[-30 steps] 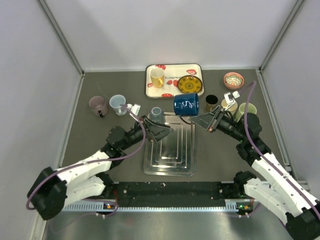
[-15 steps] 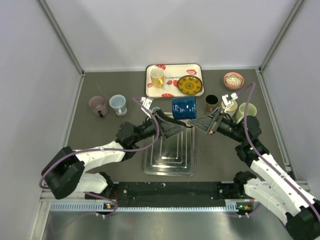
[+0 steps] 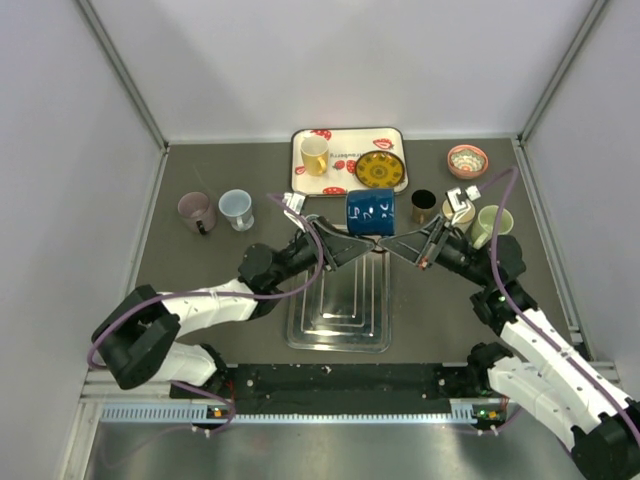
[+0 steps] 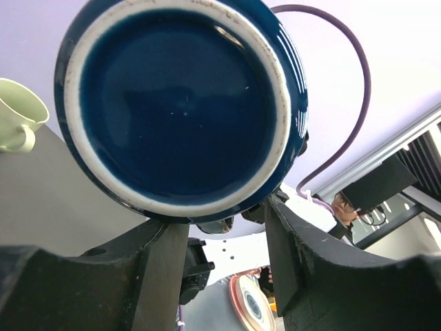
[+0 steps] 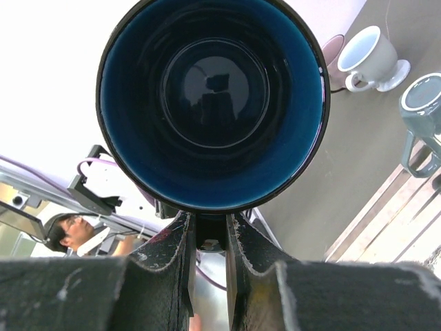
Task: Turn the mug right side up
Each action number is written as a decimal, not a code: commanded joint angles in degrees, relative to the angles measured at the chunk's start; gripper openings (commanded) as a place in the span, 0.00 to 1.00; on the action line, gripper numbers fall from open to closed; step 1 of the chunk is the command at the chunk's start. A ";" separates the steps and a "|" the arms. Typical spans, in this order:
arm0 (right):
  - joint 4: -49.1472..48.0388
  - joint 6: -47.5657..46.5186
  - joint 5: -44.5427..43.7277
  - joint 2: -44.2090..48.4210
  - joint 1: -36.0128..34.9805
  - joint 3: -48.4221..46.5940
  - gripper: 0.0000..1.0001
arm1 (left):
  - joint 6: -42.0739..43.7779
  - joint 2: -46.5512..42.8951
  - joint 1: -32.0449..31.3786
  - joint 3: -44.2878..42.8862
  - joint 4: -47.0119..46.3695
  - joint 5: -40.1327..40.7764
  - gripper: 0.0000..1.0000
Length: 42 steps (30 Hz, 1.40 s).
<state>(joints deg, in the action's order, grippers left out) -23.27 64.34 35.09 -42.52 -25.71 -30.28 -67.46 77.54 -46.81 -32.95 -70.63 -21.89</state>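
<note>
1. The left gripper (image 4: 224,227) has its jaws half apart at the base of the mug (image 3: 371,211); whether they touch it I cannot tell.
2. The mug hangs on its side above the metal tray (image 3: 340,315), seemingly mid-handover.
3. The right gripper (image 5: 207,231) has its jaws pinching the mug's handle. Next, probably a firm left grip, then tipping the mouth up.
4. The dark tabletop (image 3: 200,270) sits inside pale walls (image 3: 60,150).

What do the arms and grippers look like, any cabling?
The left arm and right arm match: white shell links, black joints and bases. The left gripper and right gripper are black, each with two flat tapering fingers. A purple cable loops loosely along each arm to the wrist.
</note>
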 commanded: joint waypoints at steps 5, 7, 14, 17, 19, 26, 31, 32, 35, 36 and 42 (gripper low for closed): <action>-0.30 -5.87 4.20 4.38 -0.48 0.05 0.00 | -2.67 0.95 0.49 -3.17 -9.96 6.42 0.37; 2.17 -7.90 4.19 5.25 -0.48 -0.04 0.00 | -3.90 1.83 0.58 -3.79 -11.45 6.16 0.31; 5.95 -10.63 4.64 6.49 -0.48 -0.13 0.00 | -5.40 2.88 0.58 -4.84 -12.34 5.89 0.44; 5.95 -10.72 4.90 6.49 -0.48 -0.04 0.00 | -4.88 2.36 0.66 -4.93 -11.29 6.16 0.56; 5.95 -10.98 5.16 6.49 -0.48 -0.04 0.00 | -4.70 2.27 0.66 -4.93 -10.93 6.33 0.58; 7.44 -12.04 6.92 6.05 -0.48 0.22 0.00 | -4.78 2.88 0.66 -5.37 -12.85 6.42 0.40; 10.34 -14.05 7.18 6.66 -0.39 0.22 0.00 | -5.84 3.24 0.75 -6.34 -14.45 5.54 0.28; 11.48 -14.41 7.10 6.75 -0.48 0.22 0.00 | -5.84 3.23 0.75 -6.69 -14.45 5.37 0.22; 12.72 -15.55 7.01 7.01 -0.48 0.57 0.00 | -5.75 2.97 0.75 -6.86 -14.45 4.93 0.01; 13.33 -15.90 6.83 7.01 -0.48 0.66 0.00 | -5.84 2.88 0.75 -6.87 -14.45 4.84 0.00; 16.76 -17.93 5.61 7.37 -0.48 0.31 0.00 | -3.47 2.27 0.75 -9.32 -7.79 -0.69 0.00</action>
<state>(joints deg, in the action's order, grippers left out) -13.28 50.41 33.43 -35.75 -25.06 -29.67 -71.92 81.17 -47.05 -35.33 -67.90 -22.39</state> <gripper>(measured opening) 0.158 0.136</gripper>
